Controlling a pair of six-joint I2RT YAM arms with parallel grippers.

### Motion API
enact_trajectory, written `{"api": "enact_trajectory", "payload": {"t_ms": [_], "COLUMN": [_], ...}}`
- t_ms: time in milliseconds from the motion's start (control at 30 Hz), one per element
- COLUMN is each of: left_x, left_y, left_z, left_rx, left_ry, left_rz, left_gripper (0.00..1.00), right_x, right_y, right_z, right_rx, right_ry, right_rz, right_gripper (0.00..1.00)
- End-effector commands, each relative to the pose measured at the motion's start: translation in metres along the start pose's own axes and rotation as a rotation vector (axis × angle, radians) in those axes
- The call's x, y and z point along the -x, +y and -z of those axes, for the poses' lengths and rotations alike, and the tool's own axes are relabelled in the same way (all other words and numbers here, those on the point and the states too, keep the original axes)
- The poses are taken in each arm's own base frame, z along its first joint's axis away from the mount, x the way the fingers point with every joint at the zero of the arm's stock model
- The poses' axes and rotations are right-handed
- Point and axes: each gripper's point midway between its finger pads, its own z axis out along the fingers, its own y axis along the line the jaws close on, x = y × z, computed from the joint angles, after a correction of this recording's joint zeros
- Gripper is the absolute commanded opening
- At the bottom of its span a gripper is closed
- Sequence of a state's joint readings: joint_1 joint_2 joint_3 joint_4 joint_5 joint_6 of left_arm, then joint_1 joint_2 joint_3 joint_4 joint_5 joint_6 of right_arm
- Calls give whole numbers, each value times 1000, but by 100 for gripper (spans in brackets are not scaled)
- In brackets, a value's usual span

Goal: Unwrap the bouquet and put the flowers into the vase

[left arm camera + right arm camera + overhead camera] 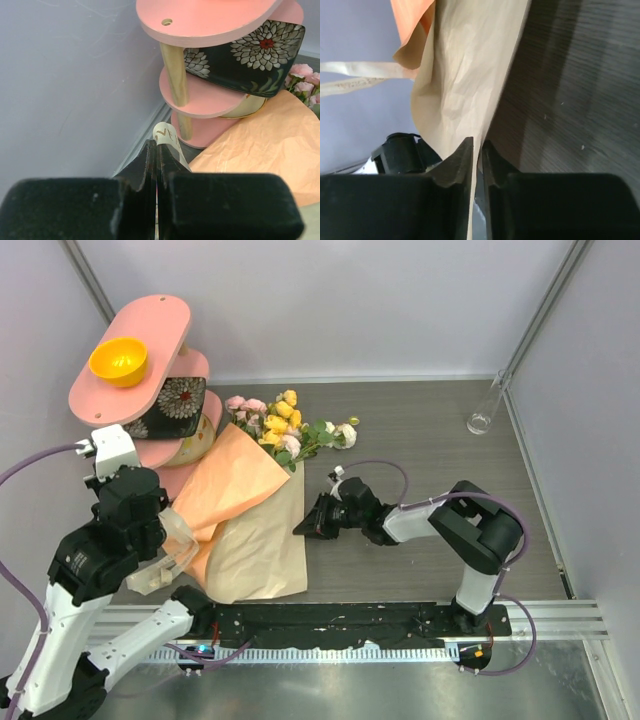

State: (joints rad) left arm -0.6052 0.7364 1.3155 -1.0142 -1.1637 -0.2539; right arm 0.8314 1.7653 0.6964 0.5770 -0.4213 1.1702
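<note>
The bouquet lies left of centre, its orange-tan kraft paper (250, 530) spread loose on the table. The flowers (285, 425), pink, yellow and white, stick out at its far end. My left gripper (172, 552) is at the paper's left side. The left wrist view shows this gripper (156, 145) shut on the cream ribbon (169, 136). My right gripper (303, 527) is at the paper's right edge. In the right wrist view that gripper (477, 142) has its jaws drawn narrow on the paper's (465, 90) thin edge. The clear vase (487, 405) leans in the far right corner.
A pink tiered stand (130, 345) at the far left carries an orange bowl (118, 360) and a black floral-patterned plate (180, 395). The stand's lower tiers (200, 95) are just beyond the left gripper. Walls close in the left, back and right sides.
</note>
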Motion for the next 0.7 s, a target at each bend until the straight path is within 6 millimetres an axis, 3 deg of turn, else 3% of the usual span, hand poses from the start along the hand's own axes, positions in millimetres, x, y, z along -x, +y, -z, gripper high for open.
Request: {"api": "enact_trajectory", "payload": {"t_ms": [0,67,167,200,233,267,300,333,367,433,667], "left_x": [13,13,8,7,5,2,1,-1,-4,-9,-31], "left_y": [17,14,6,4,0,-3,-6,-10,-13,-19,-11], "left_z": [2,1,-2,-3,-5,-6,-8,-10,-12,-15,-22], "left_rx": [62,51,36,38,41,43,44,49,56,78,241], "left_ry": [-41,-44,-34,-30,-21,-15,-10,0,6,28,87], "left_rz": [41,33,-2,-13,-36,-48,-62,-85,-94,-148,-261], "left_gripper": [0,0,0,0,0,0,0,0,0,0,0], "right_x": [26,38,70,90,91,104,119,117,130,143,214], "right_y": [2,-10,-29,-38,-52,-49,-58,-74,-71,-96,-119], "right_z": [-6,3,26,38,48,56,67,78,84,108,174], "right_rx": [-23,-88,-190,-231,-300,-315,-353,-426,-456,-578,-876], "right_ry": [-60,-86,-159,-194,-176,-198,-211,-174,-184,-177,-377], "right_rz": [87,91,140,182,176,198,251,236,260,275,313], "right_gripper": [8,1,1,1,1,1,1,1,1,1,1]}}
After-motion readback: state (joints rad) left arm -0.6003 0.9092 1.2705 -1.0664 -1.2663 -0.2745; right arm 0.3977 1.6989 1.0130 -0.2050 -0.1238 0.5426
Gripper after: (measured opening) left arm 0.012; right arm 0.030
